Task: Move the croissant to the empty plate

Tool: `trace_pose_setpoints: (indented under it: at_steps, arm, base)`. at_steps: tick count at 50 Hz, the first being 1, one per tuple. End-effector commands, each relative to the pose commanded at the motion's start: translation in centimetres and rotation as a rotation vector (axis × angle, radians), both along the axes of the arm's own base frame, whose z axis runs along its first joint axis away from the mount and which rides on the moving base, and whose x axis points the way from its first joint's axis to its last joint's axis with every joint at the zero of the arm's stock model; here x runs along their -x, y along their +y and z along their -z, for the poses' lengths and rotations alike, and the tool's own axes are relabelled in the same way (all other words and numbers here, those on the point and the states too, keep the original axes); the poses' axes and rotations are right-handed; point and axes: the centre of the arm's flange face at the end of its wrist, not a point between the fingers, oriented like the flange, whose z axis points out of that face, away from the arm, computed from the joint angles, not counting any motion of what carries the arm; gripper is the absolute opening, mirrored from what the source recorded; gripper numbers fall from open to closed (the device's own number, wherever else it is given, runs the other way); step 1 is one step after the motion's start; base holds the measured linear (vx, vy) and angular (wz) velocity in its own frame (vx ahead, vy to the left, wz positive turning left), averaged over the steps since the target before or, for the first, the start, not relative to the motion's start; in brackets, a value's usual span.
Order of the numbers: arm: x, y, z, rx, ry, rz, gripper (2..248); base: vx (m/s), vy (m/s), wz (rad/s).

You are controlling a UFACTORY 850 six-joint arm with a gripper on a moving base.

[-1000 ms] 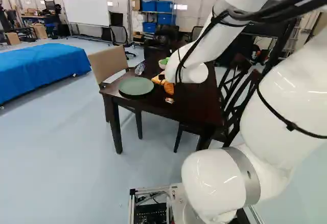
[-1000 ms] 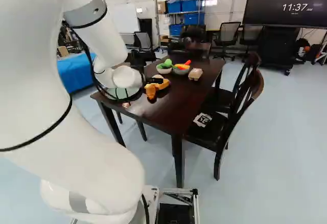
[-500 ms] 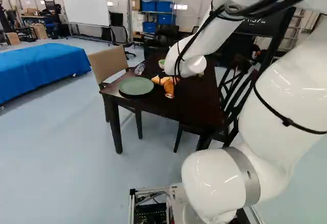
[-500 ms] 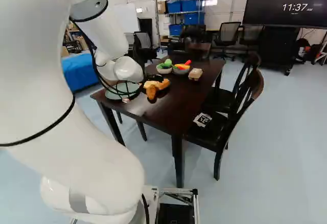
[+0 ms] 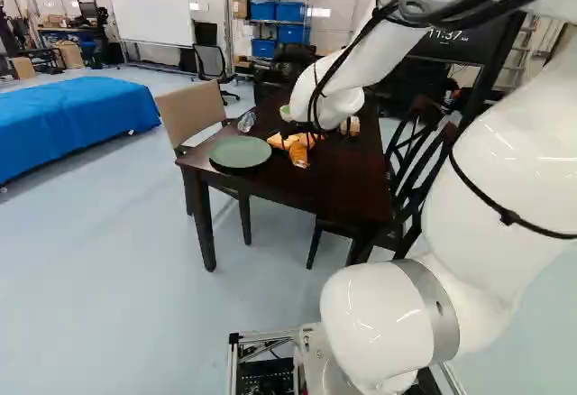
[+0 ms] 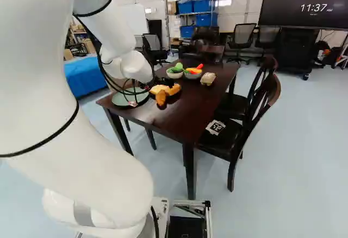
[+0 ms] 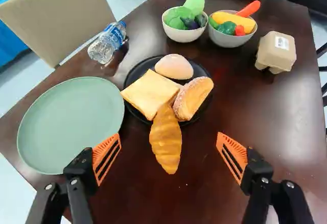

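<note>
Orange pads point(image 7: 106, 158) stand wide apart on the gripper point(image 6: 163, 80), gripping nothing; the croissant point(image 7: 166, 139) lies ahead, between them, against the black plate point(image 7: 202, 112). The green plate point(image 7: 69, 121) sits beyond one finger. Slightly turned since before, the arm point(image 5: 356, 75) reveals more egg carton point(image 5: 350, 126) in the left base view. Only the right base view shows the chair seat's printed marker point(image 6: 215, 127).

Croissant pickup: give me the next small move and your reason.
I'd ease the open gripper down toward the croissant, holding off on closing. In the wrist view, its orange pads stand apart to either side, touching nothing, and the croissant's near end juts past the black plate, likely leaving room to grip.
</note>
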Motion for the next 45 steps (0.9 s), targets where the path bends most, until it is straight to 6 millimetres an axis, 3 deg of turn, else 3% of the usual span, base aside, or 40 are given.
trace_pose_setpoints:
  at_steps: [45]
  arm:
    - [-3.5, 0.7, 1.8, 0.012, 0.325, -0.013, 247]
  base:
    - [0.0, 0.0, 0.0]
